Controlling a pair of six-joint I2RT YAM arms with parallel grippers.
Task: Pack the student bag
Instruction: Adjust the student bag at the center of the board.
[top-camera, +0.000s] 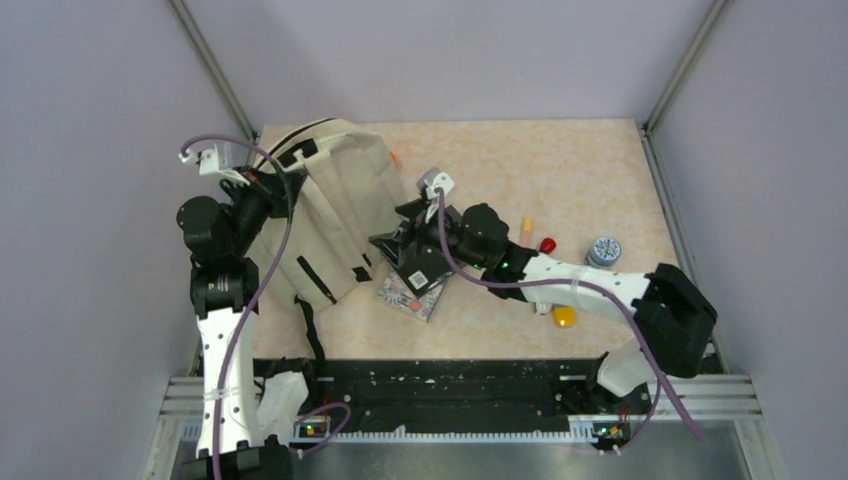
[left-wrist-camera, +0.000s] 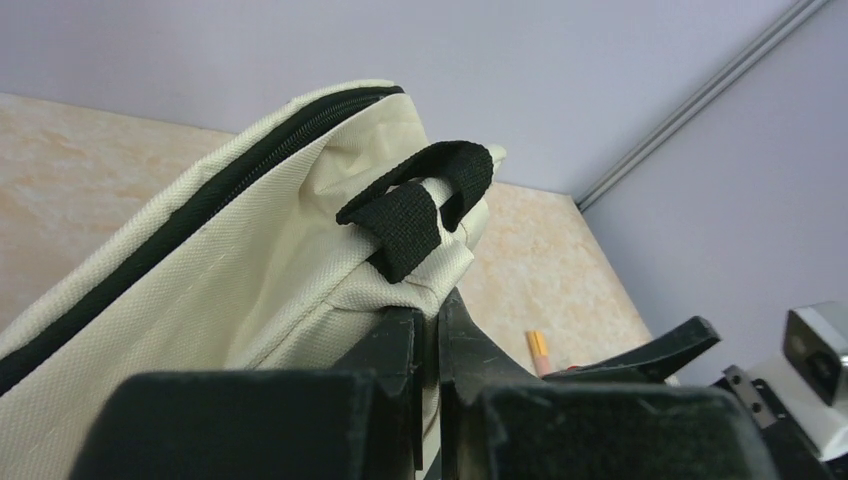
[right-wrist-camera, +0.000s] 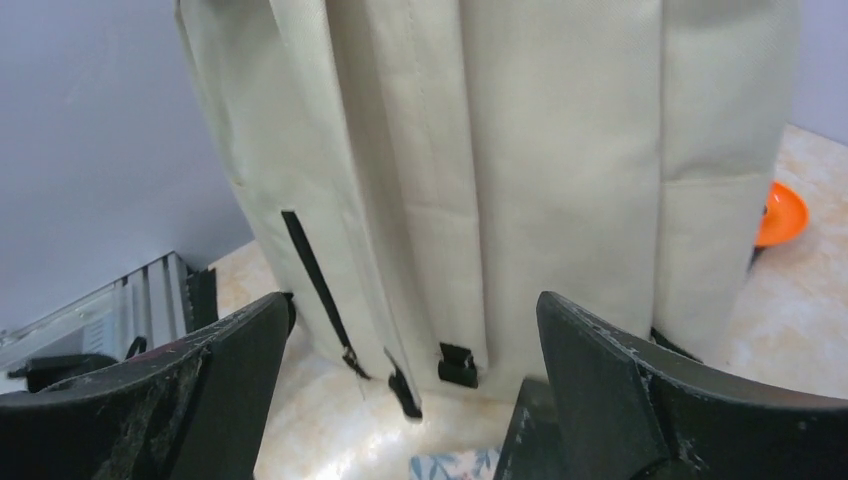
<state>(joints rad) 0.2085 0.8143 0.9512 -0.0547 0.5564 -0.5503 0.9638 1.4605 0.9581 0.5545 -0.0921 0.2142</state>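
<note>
The student bag (top-camera: 335, 205), beige with black zips, stands propped up at the table's left. My left gripper (top-camera: 262, 178) is at its top edge. In the left wrist view that gripper (left-wrist-camera: 430, 330) is shut on a fold of the bag (left-wrist-camera: 230, 260), just below the black handle loop (left-wrist-camera: 420, 205). My right gripper (top-camera: 395, 250) is raised at the bag's near right side, jaws wide apart with nothing between them. In its wrist view the right gripper (right-wrist-camera: 412, 310) faces the bag's front panel (right-wrist-camera: 530, 150) and a side zip (right-wrist-camera: 315, 280).
A floral-patterned book (top-camera: 412, 296) lies under the right gripper with a black item (top-camera: 420, 268) on it. An orange marker (top-camera: 527, 231), a red piece (top-camera: 547, 244), a blue-grey round thing (top-camera: 603, 250) and a yellow piece (top-camera: 564, 317) lie right of it. An orange dish (right-wrist-camera: 780, 213) sits behind the bag.
</note>
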